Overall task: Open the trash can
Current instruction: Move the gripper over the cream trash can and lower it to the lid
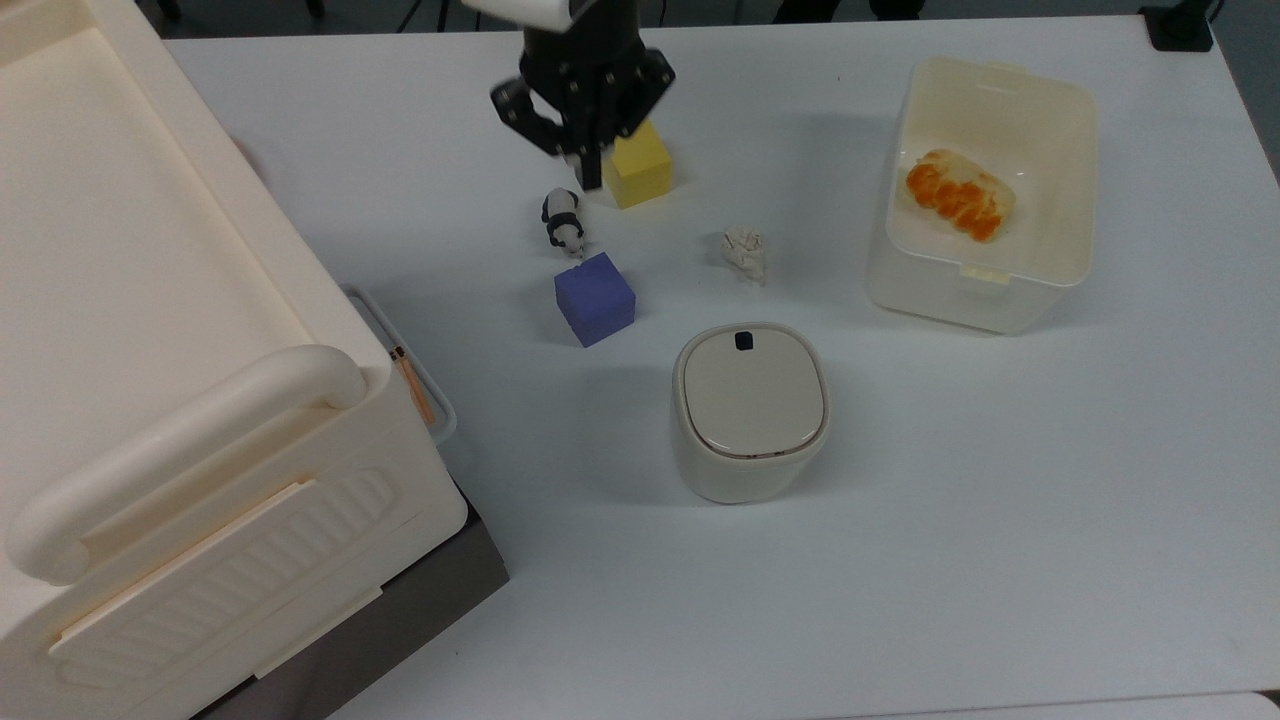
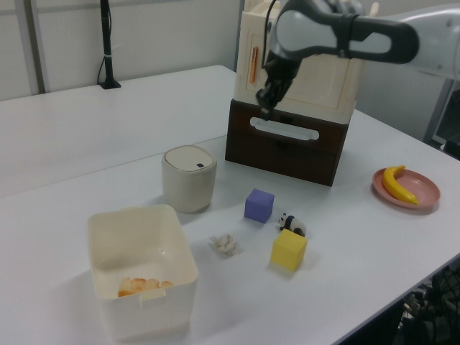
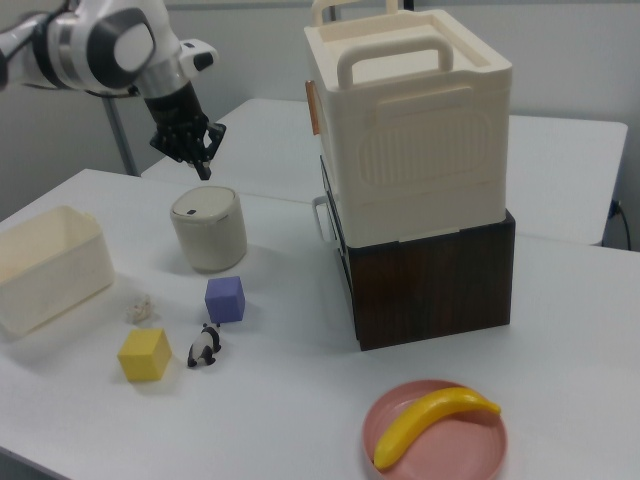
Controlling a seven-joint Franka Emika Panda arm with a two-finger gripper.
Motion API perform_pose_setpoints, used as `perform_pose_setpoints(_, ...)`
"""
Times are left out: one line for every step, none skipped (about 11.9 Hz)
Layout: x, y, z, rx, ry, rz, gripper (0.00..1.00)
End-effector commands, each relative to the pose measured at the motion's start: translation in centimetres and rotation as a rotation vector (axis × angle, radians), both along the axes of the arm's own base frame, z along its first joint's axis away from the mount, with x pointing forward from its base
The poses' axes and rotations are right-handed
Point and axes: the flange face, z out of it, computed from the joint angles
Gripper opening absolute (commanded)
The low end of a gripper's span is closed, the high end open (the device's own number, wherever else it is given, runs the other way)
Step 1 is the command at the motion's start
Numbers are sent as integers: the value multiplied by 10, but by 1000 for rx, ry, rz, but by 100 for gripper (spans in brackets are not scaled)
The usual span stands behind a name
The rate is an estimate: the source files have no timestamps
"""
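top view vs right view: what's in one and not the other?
Top view alone: the orange-and-white food lying inside the translucent tub.

Right view alone: the banana on the pink plate.

Both: the trash can with its lid down, the gripper above the table, the purple cube, yellow cube, panda figure and crumpled paper.
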Motion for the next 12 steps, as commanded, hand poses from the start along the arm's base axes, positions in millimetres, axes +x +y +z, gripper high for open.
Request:
perform_pose_setpoints(29, 36, -46, 27, -26, 71, 0)
perform_pose_setpoints(30, 38, -49, 22, -22, 89, 0)
perform_pose_setpoints(29, 43, -49, 19, -23, 127, 0)
perform_pose_setpoints(27, 57, -50, 21, -22, 158, 0)
perform_pose_setpoints(27, 62, -50, 22, -24, 166, 0)
perform_pose_setpoints(26, 67, -48, 24, -34, 174, 0)
perform_pose_setpoints(25, 73, -48, 22, -35, 188, 0)
perform_pose_setpoints(23, 84, -50, 16, -37, 223, 0)
perform_pose_setpoints(25, 87, -57, 12, -30, 246, 0)
perform_pose_setpoints(27, 88, -60, 5, -31, 268, 0)
perform_pose_setpoints(31, 90, -64, 3, -47, 287, 0)
perform_pose_setpoints(36, 95, -75, 4, -61, 297, 0)
